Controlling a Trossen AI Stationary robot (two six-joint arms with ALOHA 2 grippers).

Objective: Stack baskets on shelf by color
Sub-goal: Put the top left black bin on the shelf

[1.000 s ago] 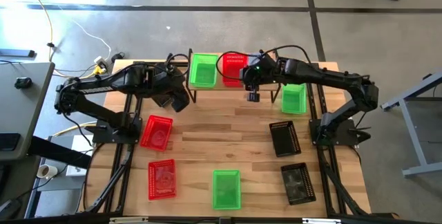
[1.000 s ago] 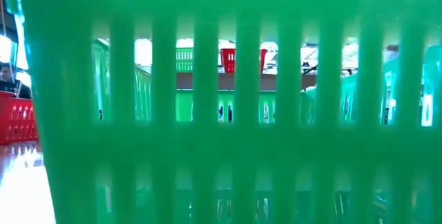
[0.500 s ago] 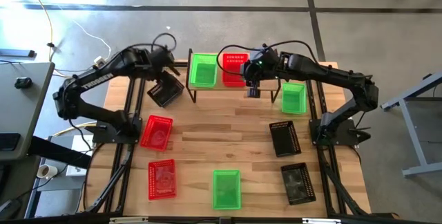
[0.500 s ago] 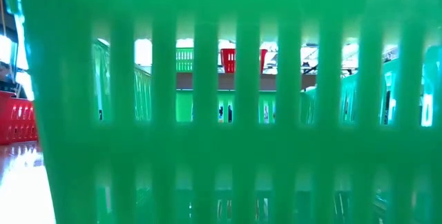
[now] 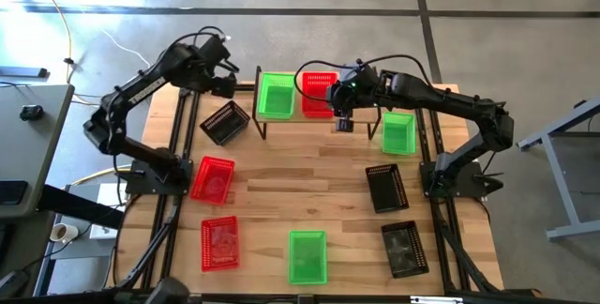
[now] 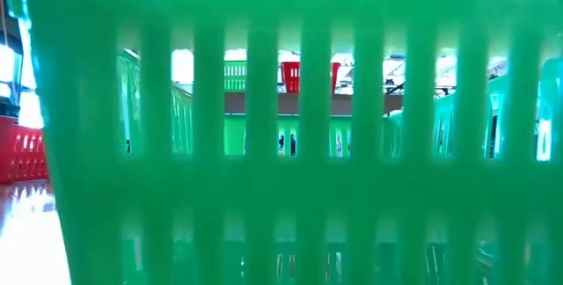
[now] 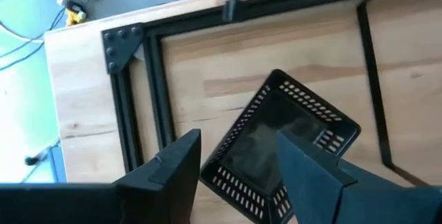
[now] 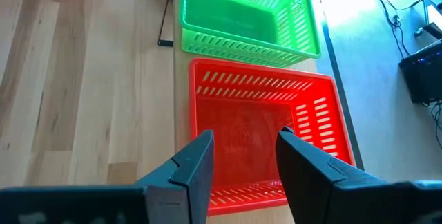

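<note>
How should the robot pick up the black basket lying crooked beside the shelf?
Probably by one long rim wall, coming straight down. The black perforated plastic basket sits upright, open side up, skewed to the table edge, so the open left tool above it should turn to line up, one finger inside, one outside.

The table [image 5: 309, 177] was pale, smooth planked wood. The red basket [image 8: 266, 137] and green basket [image 8: 245, 13] were glossy slotted plastic; the black basket [image 7: 276, 148] looked matt.

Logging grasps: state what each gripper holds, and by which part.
Nothing is held. Left gripper hangs open above the black basket; right gripper is open over the red basket.
</note>
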